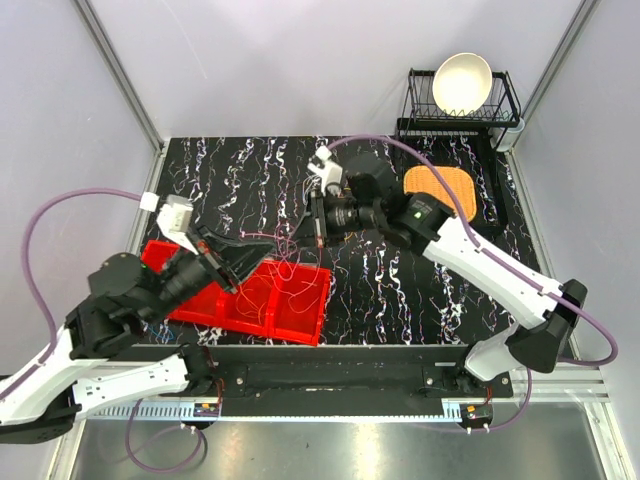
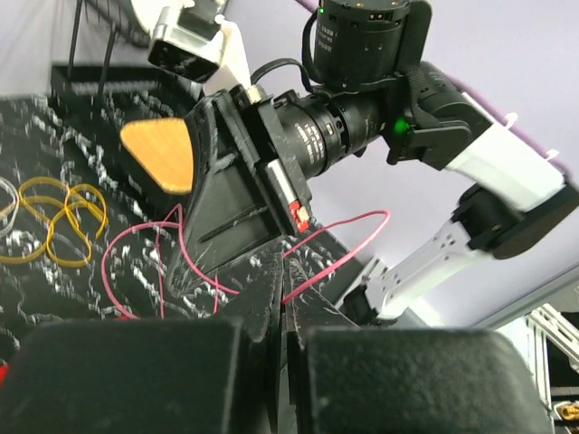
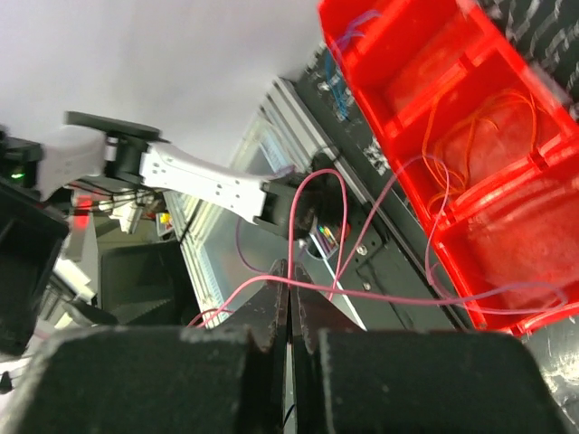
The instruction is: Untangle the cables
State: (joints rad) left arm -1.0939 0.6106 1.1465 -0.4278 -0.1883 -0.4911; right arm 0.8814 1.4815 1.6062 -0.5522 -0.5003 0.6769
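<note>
Thin pink-red cable loops (image 1: 287, 262) hang stretched between my two grippers, above the red bin (image 1: 205, 308). My left gripper (image 1: 266, 256) is shut on a pink-red cable (image 2: 336, 226), pinched at its fingertips (image 2: 283, 271). My right gripper (image 1: 318, 238) is shut on a pink cable (image 3: 398, 297) that trails into the red bin (image 3: 425, 63); its jaws (image 3: 289, 286) are pressed together. Orange cable loops (image 3: 488, 136) lie inside the bin. Yellow cable loops (image 2: 56, 220) lie on the table. The right gripper (image 2: 237, 203) shows close in the left wrist view.
An orange mat (image 1: 438, 186) lies at the back right of the black marbled table (image 1: 400, 280). A dish rack (image 1: 505, 100) with a white bowl (image 1: 461, 82) stands behind it. Purple arm hoses (image 1: 40, 230) arc at both sides.
</note>
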